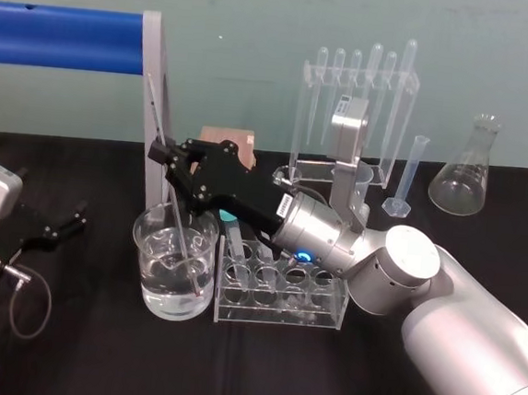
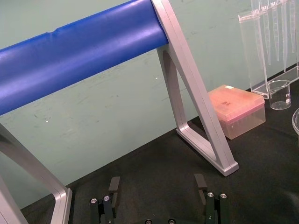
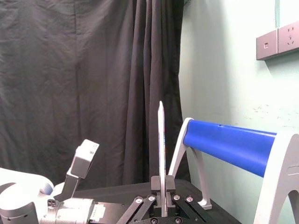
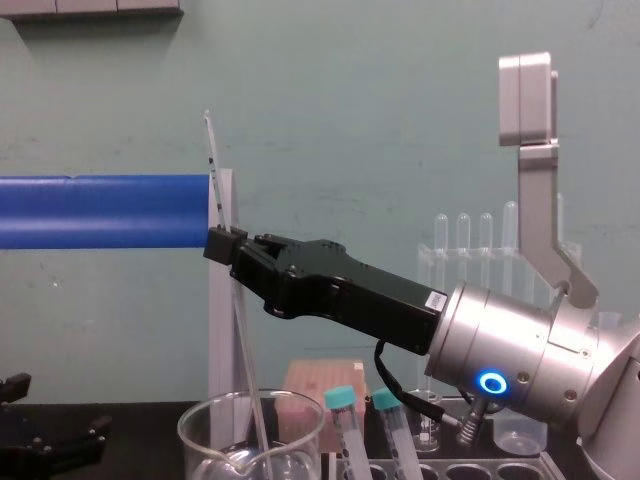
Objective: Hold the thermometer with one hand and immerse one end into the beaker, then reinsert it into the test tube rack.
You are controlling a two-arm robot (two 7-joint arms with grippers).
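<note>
My right gripper (image 1: 168,153) is shut on the thermometer (image 1: 180,223), a long thin glass rod held slanted above the beaker (image 1: 173,265). The rod's lower end dips into the water inside the beaker, and its top sticks up past the fingers. From the chest the thermometer (image 4: 238,330) passes through the right gripper (image 4: 224,243) down into the beaker (image 4: 205,432). The right wrist view has the thermometer (image 3: 161,149) upright between the shut fingers. The test tube rack (image 1: 281,290) stands just right of the beaker, with teal-capped tubes (image 4: 341,402). My left gripper (image 1: 53,227) rests open at the far left.
A blue roller on a grey frame (image 1: 65,37) crosses the back left, close behind the beaker. A pipette stand (image 1: 355,104), a slim graduated cylinder (image 1: 416,174) and a conical flask (image 1: 470,169) stand at the back right. A pink tip box (image 2: 238,109) sits by the frame's foot.
</note>
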